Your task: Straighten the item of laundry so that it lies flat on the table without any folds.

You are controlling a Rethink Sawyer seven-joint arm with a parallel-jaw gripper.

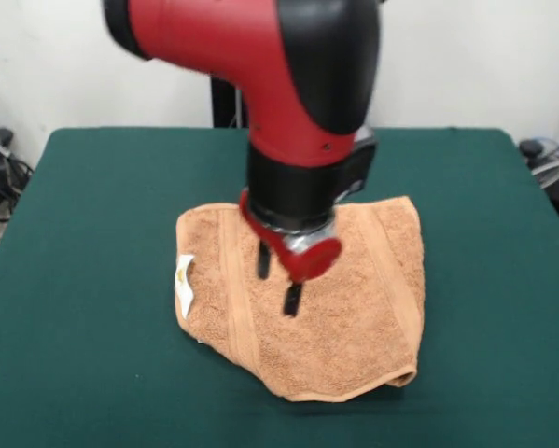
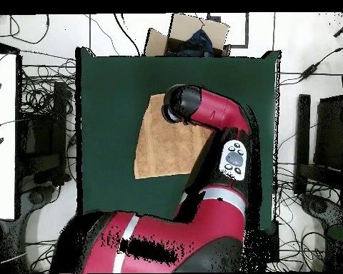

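Observation:
The item of laundry (image 1: 354, 308), a tan-orange terry towel with border bands, lies on the green table (image 1: 83, 280). A white label (image 1: 184, 283) shows at its left edge in the front view. Its near right corner is rolled under in a small fold (image 1: 405, 376). My gripper (image 1: 277, 280) hangs over the towel's middle with its two black fingers (image 1: 292, 299) apart, open, nothing between them. From overhead, the towel (image 2: 156, 146) shows left of the red arm (image 2: 210, 110), which hides its right part and the gripper.
A cardboard box (image 2: 192, 36) stands beyond the table's top edge in the overhead view. Cables and equipment (image 2: 38, 135) surround the table on both sides. Green felt shows all around the towel.

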